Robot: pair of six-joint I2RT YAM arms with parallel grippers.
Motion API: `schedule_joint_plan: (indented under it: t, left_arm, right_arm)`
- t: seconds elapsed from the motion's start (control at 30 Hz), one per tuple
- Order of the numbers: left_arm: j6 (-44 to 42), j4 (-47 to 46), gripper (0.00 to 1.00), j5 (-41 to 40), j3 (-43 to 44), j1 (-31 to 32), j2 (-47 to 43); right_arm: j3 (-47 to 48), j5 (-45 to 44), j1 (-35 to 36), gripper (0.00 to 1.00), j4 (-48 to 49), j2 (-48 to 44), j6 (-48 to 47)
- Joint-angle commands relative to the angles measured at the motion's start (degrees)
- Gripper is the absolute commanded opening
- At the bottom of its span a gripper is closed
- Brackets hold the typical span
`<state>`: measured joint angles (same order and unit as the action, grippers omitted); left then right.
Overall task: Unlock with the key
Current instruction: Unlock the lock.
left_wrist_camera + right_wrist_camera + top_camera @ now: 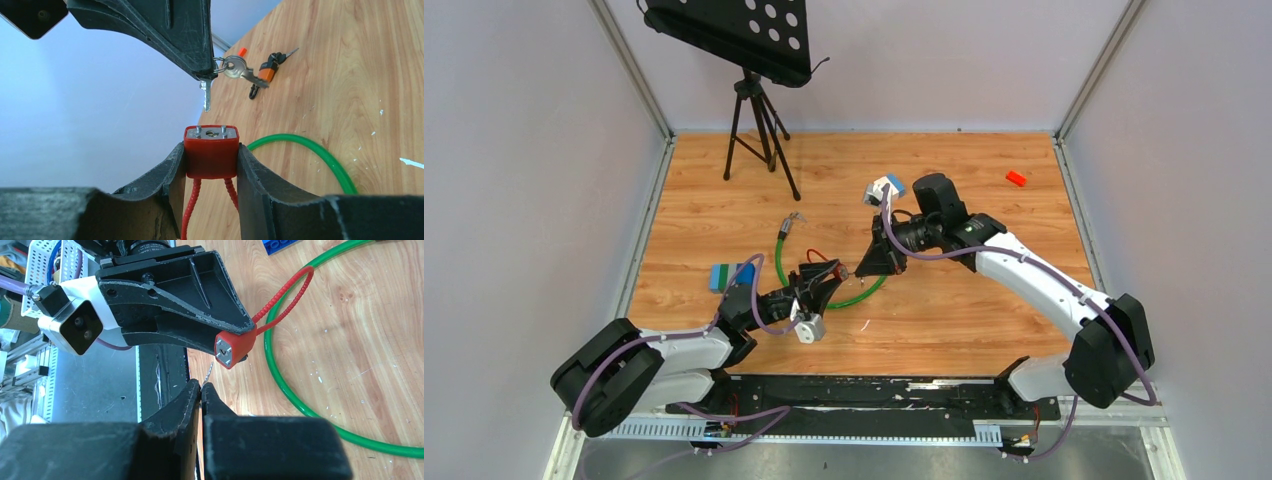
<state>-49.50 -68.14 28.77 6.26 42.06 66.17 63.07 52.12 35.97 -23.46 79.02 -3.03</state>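
Though near, key [206,98] short of padlock [211,156].

arms [1024,275]: white shells, black joints | cables [921,257]: purple | left claw [211,155], right claw [201,388]: matte black, scuffed

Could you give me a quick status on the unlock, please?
Left gripper shut on lock. Right gripper shut on key. Key tip short of keyhole, not in. Nothing between.
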Motion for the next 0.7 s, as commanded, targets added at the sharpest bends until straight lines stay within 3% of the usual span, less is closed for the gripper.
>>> schedule_joint_plan:
  t: [0.0, 0.67]
  left_arm:
    - [2.8, -3.5, 0.0, -1.8, 1.3, 0.4, -0.3]
    - [3.0, -3.1, 0.0, -2.6, 1.5, 0.8, -0.2]
  right_arm:
    - [1.8, -1.6, 0.4, 0.0, 2.9, 0.1, 1.8]
    - [1.2, 0.2, 0.4, 0.0, 5.9, 2.9, 4.9]
